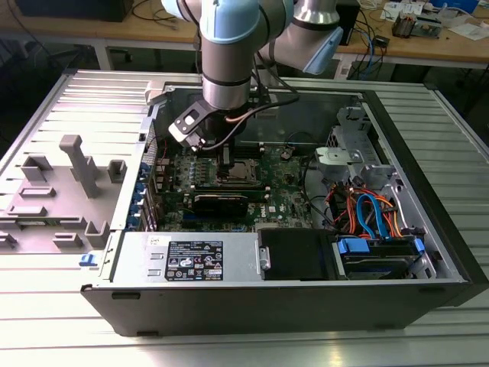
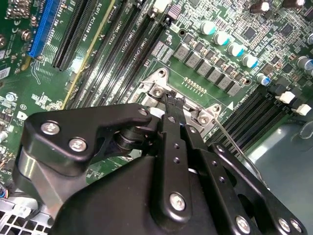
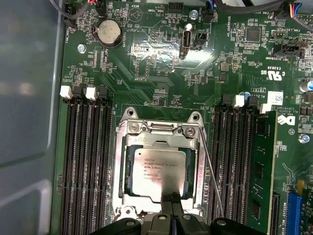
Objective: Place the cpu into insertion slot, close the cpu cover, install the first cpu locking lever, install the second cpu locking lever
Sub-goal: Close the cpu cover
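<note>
Cpu (image 3: 160, 166) lies flat in the insertion slot (image 3: 117, 166) on the green motherboard (image 3: 146, 73), its silver-grey top showing through the square window of the cpu cover (image 3: 192, 171). The cover lies down over the chip, framing it on all sides. The end effector (image 3: 172, 208) is narrow, its two fingers pressed together with only a thin seam between them. Its tips sit at the edge of the cover, just over the chip's rim; nothing shows between them. A thin wire locking lever (image 3: 211, 171) runs at a slant beside the cover, crossing toward the long black memory slots (image 3: 88, 171); whether it is latched cannot be told. In the exterior view the arm (image 1: 225, 69) reaches down into an open computer case (image 1: 267, 313) that lies on the ribbed metal counter (image 1: 76, 329).
</note>
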`<state>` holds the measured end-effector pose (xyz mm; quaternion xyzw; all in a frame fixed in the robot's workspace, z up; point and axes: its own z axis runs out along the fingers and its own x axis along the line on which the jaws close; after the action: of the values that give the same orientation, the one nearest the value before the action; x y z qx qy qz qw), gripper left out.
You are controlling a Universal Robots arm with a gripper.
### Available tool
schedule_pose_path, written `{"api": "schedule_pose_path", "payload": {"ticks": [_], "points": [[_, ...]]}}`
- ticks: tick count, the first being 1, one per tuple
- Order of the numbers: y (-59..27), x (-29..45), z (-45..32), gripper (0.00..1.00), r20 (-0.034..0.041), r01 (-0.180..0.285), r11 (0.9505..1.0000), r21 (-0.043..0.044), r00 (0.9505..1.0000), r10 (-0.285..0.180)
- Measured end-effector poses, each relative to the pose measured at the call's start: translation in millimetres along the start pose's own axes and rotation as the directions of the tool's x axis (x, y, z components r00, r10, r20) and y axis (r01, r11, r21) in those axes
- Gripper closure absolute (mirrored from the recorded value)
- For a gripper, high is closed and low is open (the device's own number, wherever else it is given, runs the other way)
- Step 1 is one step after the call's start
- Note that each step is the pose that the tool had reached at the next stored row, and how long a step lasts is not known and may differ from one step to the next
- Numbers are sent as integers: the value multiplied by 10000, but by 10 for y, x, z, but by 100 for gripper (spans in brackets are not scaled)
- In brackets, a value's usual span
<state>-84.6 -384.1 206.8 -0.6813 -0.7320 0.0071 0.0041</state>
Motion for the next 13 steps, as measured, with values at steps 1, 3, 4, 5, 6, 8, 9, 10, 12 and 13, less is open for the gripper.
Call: {"api": "schedule_pose_path", "payload": {"ticks": [1, 3, 4, 5, 6, 8, 9, 10, 12, 13], "points": [[0, 0, -12, 89, -3, 0, 10000, -3, 10000, 0], [-1, 0, -70, 89, 1, 0, 10000, 0, 10000, 0], [-1, 0, -96, 89, 0, 0, 10000, -1, 10000, 0], [-2, 0, -125, 89, 1, 0, 10000, 0, 10000, 0], [-3, -1, -153, 89, 1, 0, 10000, 0, 10000, 0], [-1, 1, -172, 89, 2, 2, 10000, 0, 10000, -2], [1, 2, -172, 89, 2, 1, 10000, -1, 10000, -1], [11, 8, -173, 89, 7, 0, 10000, 0, 10000, 0], [41, 21, -174, 89, 9, 0, 10000, 1, 10000, 0], [72, 40, -174, 89, 9, -2, 10000, 0, 10000, 2]]}}
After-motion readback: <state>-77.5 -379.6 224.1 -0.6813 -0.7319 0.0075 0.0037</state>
